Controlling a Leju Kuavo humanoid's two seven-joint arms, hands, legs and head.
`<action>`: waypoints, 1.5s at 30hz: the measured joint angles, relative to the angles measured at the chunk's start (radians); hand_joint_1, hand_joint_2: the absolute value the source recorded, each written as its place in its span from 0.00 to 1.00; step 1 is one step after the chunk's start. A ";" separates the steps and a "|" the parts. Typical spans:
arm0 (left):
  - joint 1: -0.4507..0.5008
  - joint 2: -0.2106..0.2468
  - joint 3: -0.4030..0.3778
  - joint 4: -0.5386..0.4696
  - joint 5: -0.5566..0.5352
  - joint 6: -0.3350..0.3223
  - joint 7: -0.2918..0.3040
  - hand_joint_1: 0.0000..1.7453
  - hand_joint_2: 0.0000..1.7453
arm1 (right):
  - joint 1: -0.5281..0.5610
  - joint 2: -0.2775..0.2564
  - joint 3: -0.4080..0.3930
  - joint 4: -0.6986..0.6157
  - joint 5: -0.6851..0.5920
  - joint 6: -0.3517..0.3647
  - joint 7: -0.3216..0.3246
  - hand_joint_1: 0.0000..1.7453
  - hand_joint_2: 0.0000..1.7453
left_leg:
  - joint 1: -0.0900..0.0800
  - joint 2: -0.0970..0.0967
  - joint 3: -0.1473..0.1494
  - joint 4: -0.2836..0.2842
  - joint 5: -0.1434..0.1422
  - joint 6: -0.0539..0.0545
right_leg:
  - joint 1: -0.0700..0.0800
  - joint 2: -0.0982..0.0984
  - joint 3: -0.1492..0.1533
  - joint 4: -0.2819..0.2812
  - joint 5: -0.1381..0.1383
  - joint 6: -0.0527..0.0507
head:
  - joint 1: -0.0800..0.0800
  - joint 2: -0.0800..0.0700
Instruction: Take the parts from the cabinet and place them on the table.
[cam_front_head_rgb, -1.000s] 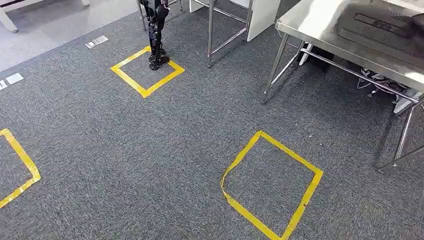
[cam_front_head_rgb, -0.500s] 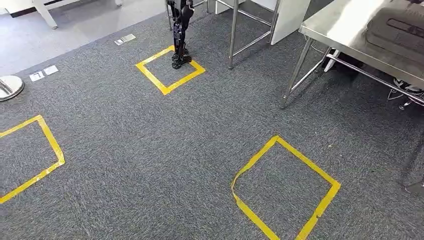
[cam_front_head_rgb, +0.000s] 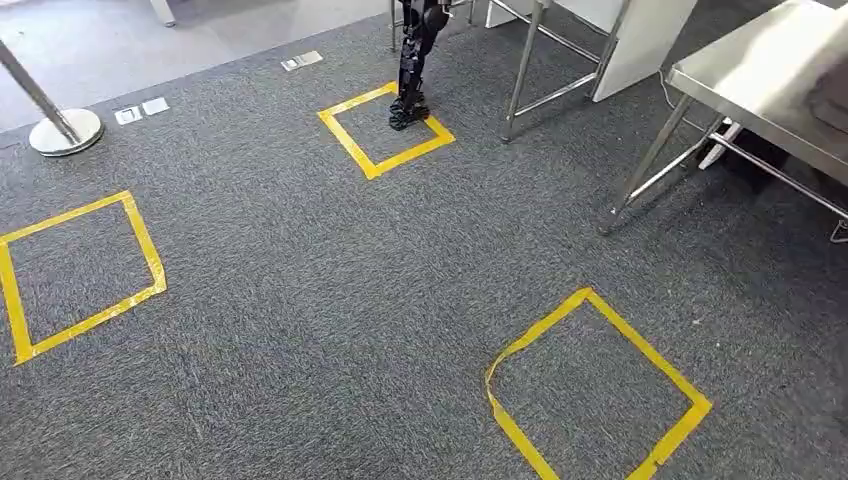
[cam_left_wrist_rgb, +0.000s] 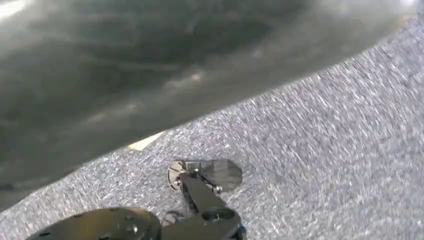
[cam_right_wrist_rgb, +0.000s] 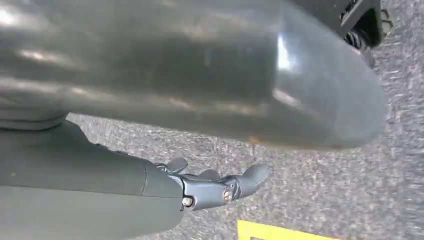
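Camera panned left — steel table at edge | right hand fingers released | left unclear

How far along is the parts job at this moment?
Done: nothing evident; the steel table shows no recognisable part on its visible corner. In hand: nothing, the right robot hand hangs open over the carpet. Left: fetching parts from the cabinet and placing them.

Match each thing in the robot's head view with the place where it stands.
Things:
1. stanchion base
2. steel table
3. black robot legs

Places:
A. inside the far yellow tape square
B. at the right edge
C. at the far left

Pairs: 1-C, 2-B, 3-A.
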 joint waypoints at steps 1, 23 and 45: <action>-0.002 -0.001 0.000 0.000 0.000 0.000 0.000 0.00 0.00 | 0.001 0.000 0.000 0.000 0.000 0.000 0.001 0.00 0.00 | 0.000 -0.009 -0.004 0.000 0.001 0.003 | -0.002 0.013 -0.037 0.078 -0.033 -0.005 | 0.002 0.000; -0.005 0.000 -0.004 0.000 -0.017 0.006 0.012 0.00 0.00 | -0.006 -0.001 0.017 0.000 0.044 0.012 0.006 0.00 0.00 | -0.003 0.022 -0.001 0.052 -0.008 -0.035 | 0.005 -0.035 0.031 -0.080 0.062 -0.035 | -0.010 0.000; 0.001 0.003 -0.003 0.000 -0.012 0.021 0.030 0.00 0.00 | -0.007 -0.003 0.022 0.000 0.050 0.012 0.013 0.00 0.00 | 0.003 -0.077 -0.020 -0.004 0.016 -0.038 | -0.012 0.039 0.041 -0.087 0.062 -0.019 | -0.002 0.000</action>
